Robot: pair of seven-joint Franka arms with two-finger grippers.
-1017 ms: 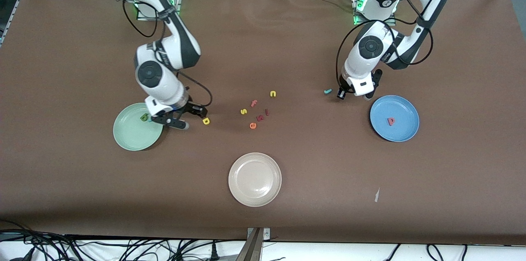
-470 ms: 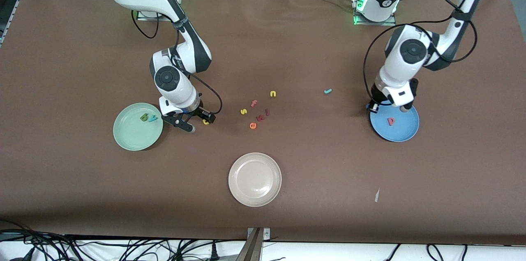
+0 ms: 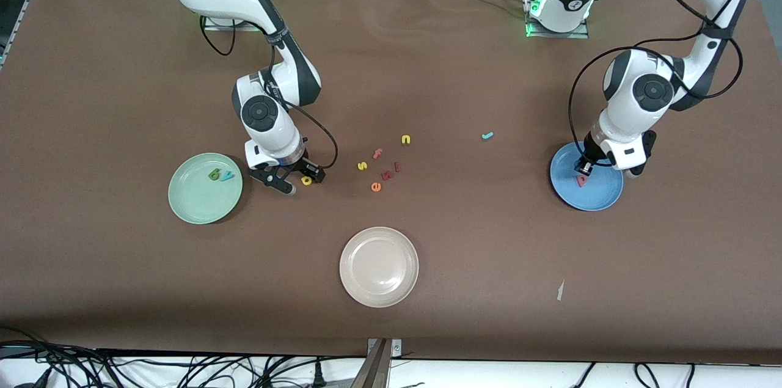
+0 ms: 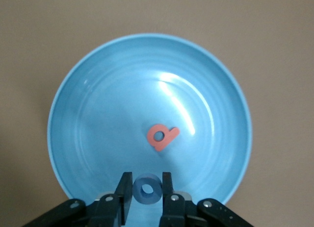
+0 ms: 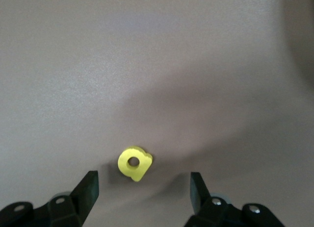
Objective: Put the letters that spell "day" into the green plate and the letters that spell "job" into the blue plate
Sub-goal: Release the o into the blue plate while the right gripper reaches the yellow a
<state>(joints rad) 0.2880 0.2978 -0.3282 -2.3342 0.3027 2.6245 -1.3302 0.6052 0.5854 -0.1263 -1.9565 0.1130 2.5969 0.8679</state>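
My left gripper (image 4: 147, 190) clamps the blue o (image 4: 147, 189) over the blue plate (image 3: 602, 195), pink-red b (image 4: 162, 137) inside. My right gripper (image 5: 142, 188) is spread over the yellow a (image 5: 134, 163), 3 o'clock of the green plate (image 3: 192, 201).

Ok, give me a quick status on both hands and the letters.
Left hand shut on blue o over blue plate, pink b already in it. Right hand open over yellow a on the table. Nothing in the way.
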